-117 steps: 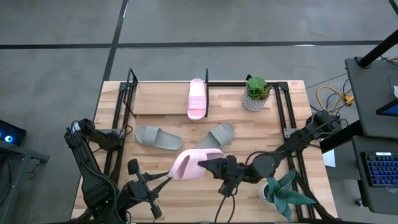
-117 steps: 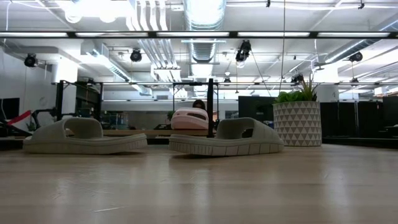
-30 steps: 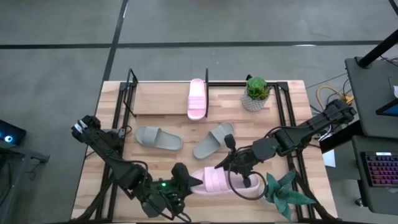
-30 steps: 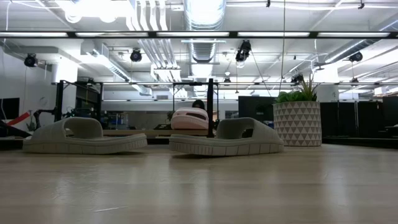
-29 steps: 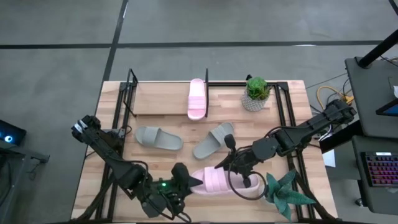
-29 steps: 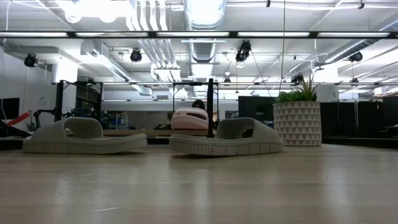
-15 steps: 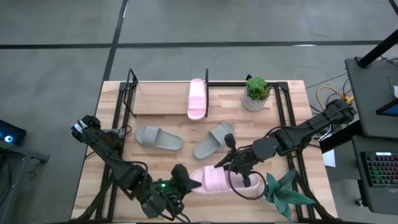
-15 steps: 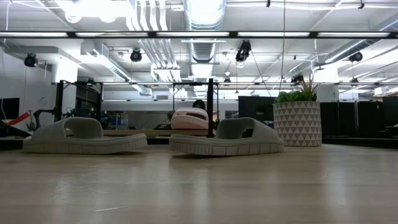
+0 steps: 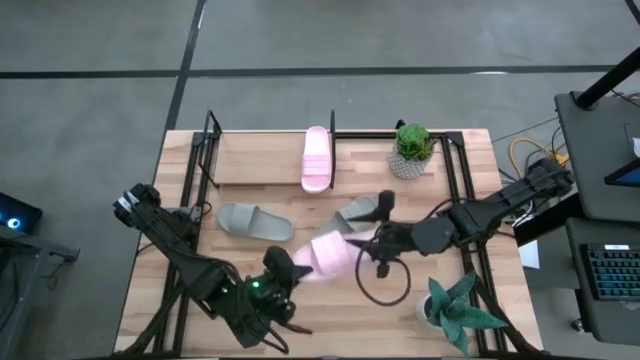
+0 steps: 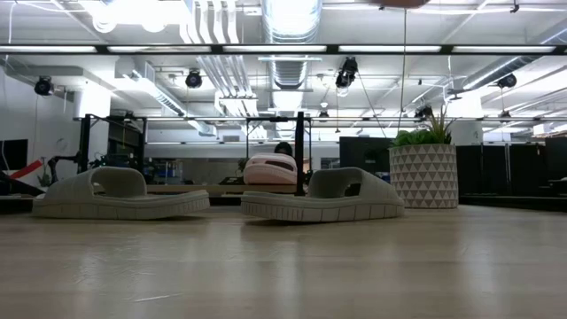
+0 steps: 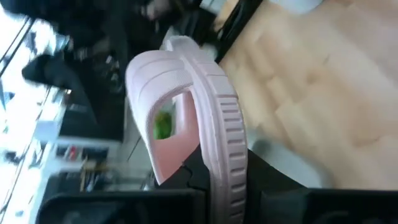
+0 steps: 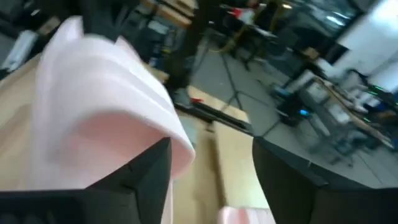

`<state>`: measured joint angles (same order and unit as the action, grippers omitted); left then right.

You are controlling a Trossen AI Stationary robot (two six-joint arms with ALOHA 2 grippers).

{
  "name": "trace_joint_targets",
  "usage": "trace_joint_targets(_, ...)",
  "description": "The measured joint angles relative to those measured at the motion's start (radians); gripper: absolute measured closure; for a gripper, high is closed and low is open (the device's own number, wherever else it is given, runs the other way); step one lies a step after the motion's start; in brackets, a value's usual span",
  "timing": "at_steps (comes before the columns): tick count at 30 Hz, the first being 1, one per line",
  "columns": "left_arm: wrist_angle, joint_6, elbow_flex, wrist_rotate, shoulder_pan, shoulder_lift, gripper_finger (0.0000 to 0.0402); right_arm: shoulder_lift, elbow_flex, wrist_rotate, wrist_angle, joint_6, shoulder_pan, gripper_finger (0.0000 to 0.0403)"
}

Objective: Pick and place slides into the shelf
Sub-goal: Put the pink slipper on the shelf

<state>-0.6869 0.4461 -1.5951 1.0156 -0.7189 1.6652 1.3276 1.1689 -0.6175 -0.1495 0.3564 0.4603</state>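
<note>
A pale pink slide [image 9: 326, 256] hangs over the table's middle, with my left gripper [image 9: 283, 270] shut on its left end. In the left wrist view this slide [image 11: 186, 99] is sole-down. My right gripper [image 9: 380, 242] is open at the slide's right end, and the slide [image 12: 106, 93] shows by one of its fingers. A second pink slide [image 9: 316, 158] lies sole-down on the shelf [image 9: 260, 160]. Two grey-green slides [image 9: 255, 221] [image 9: 362, 211] rest sole-down on the tabletop. My left gripper pinches the pink slide's sole [image 11: 217, 165] at the end nearest it, between its two fingers. The fingers come level from the table's left and near side. The slide reaches away from them sole-down, lifted clear of the table. My right gripper has one finger [image 12: 149, 177] right by the slide's other end; I cannot tell whether they touch.
A potted plant [image 9: 411, 150] in a white patterned pot stands at the shelf's right end. Another plant [image 9: 455, 310] sits at the near right corner. A black cable loop [image 9: 385, 285] hangs from my right arm. In the low view the grey slides [image 10: 120, 195] [image 10: 323, 197] stand before the shelf.
The pink slide was held in the air over the table's near part. It has come down some, moved toward the far edge and stayed sole-down. My left gripper has gone down and toward the far edge with it. My right gripper has also moved toward the far edge.
</note>
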Motion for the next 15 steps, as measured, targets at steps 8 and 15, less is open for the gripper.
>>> trace_joint_targets(8,-0.281,-0.340,0.000,0.216,0.020,-0.029,0.0387,-0.063,0.001,-0.065,-0.005,-0.160,0.000,0.0179)
trace_joint_targets(15,-0.447,-0.555,0.000,0.252,0.091,-0.029,0.0387,-0.077,0.000,-0.065,-0.047,-0.178,0.000,0.0179)
